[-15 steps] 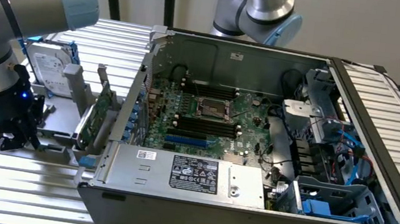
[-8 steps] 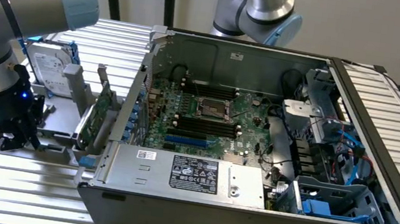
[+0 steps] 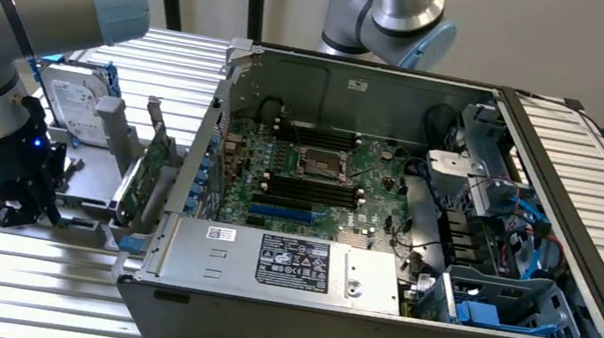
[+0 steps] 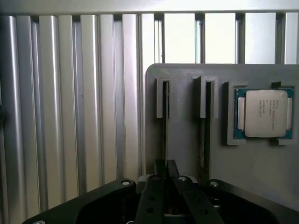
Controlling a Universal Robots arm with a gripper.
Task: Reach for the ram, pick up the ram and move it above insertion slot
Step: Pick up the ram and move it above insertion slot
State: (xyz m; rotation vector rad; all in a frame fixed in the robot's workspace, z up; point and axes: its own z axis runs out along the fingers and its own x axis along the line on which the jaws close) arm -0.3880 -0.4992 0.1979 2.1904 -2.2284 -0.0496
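On the gripper (image 4: 167, 168) the jaws sit narrow, pinching the thin upper edge of the ram (image 4: 164, 133), seemingly light, stiff, fragile, best held mid-length.

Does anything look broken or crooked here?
Nothing stands out. The ram under the tool and a second stick stand straight in slots of the holder, and the chip lies flat in its pocket.
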